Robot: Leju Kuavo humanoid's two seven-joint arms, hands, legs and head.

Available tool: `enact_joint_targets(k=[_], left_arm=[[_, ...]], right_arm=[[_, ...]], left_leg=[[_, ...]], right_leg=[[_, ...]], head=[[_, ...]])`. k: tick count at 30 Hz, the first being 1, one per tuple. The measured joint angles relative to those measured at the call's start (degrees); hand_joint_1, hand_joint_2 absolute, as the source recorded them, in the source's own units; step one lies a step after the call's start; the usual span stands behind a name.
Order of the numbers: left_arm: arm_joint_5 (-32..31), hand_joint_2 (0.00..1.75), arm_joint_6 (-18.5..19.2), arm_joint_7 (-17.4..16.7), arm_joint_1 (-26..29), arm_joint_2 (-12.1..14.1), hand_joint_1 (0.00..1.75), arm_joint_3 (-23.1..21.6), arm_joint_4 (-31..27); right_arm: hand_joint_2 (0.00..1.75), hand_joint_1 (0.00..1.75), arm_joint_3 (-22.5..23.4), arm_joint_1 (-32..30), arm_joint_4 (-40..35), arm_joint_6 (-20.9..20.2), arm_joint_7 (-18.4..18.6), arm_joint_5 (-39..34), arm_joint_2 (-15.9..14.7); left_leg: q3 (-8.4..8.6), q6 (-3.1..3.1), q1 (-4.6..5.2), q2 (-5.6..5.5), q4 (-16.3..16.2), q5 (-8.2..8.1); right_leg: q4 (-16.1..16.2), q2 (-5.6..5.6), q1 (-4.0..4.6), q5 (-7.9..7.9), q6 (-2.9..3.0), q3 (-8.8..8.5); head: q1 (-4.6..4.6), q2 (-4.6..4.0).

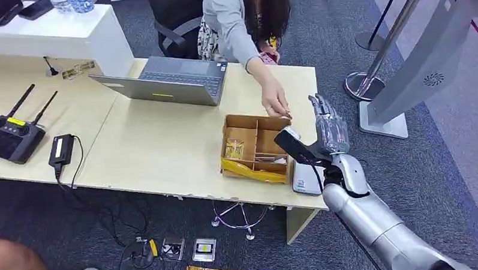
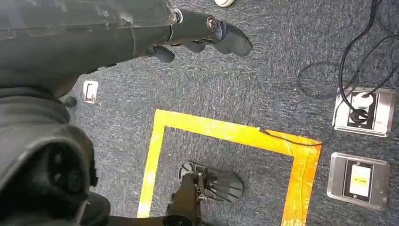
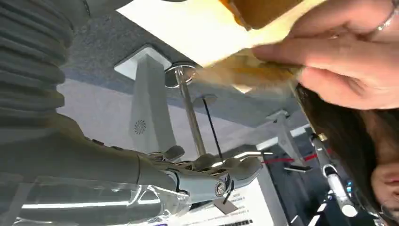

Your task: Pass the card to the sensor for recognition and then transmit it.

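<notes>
My right hand (image 1: 327, 129) is raised beside the right end of the brown cardboard box (image 1: 255, 147), fingers spread and nothing in it. Its fingers (image 3: 211, 174) are stretched out and bare in the right wrist view. A person's hand (image 1: 276, 103) reaches to the box's far right corner, close to my hand. That hand (image 3: 339, 61) pinches a blurred pale yellow thing (image 3: 249, 70); I cannot tell whether it is the card. A white flat device (image 1: 307, 179) lies on the table by the box's near right corner. My left hand (image 2: 207, 33) hangs over the carpet, holding nothing.
A grey laptop (image 1: 174, 80) stands at the back of the wooden table (image 1: 153, 150). A black controller (image 1: 11, 137) and a black adapter (image 1: 62, 150) lie at the left. A grey sign stand (image 1: 403, 87) and a stanchion base (image 1: 361, 83) stand on the floor to the right.
</notes>
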State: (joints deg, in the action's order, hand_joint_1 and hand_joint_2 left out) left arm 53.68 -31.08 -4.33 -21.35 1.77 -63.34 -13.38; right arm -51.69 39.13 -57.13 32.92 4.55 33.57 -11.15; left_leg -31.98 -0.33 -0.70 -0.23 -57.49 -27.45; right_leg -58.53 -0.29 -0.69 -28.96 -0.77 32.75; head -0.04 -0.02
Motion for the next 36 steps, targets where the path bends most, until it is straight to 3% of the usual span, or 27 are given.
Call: enact_joint_targets(k=[15, 16, 17, 36], left_arm=[[0.4, 0.0, -0.7, 0.0, 0.0, -0.1, 0.0, -0.2, 0.0], [0.5, 0.0, -0.9, 0.0, 0.0, -0.1, 0.0, -0.2, 0.0], [0.5, 0.0, -1.0, 0.0, 0.0, -0.1, 0.0, -0.2, 0.0], [1.0, 0.0, -1.9, 0.1, 0.0, -0.1, 0.0, -0.2, 0.0]], right_arm=[[1.75, 0.0, 1.6, -1.5, 0.4, 0.3, 3.1, 2.4, -0.1], [1.75, 0.75, 1.7, -1.6, 0.4, 0.2, 3.2, 2.4, -0.1], [1.75, 1.75, 1.8, -1.8, 0.4, 0.1, 3.3, 2.4, -0.1], [1.75, 1.75, 3.7, -2.0, -0.1, -0.3, 1.9, 0.0, -0.2]], left_leg=[[-0.01, 0.0, 0.0, 0.01, 0.0, 0.0], [-0.01, 0.0, 0.0, 0.01, 0.0, 0.0], [-0.01, 0.0, 0.0, 0.01, 0.0, 0.0], [-0.02, 0.0, 0.0, 0.01, 0.0, 0.0]], right_leg=[[0.0, 0.01, 0.0, 0.0, 0.0, 0.01], [0.0, 0.01, 0.0, 0.0, 0.0, 0.02], [0.0, 0.0, 0.0, 0.0, 0.0, 0.01], [0.0, 0.0, 0.0, 0.0, 0.0, 0.01]], head=[[0.0, 0.0], [0.0, 0.0], [0.0, 0.0], [0.0, 0.0]])
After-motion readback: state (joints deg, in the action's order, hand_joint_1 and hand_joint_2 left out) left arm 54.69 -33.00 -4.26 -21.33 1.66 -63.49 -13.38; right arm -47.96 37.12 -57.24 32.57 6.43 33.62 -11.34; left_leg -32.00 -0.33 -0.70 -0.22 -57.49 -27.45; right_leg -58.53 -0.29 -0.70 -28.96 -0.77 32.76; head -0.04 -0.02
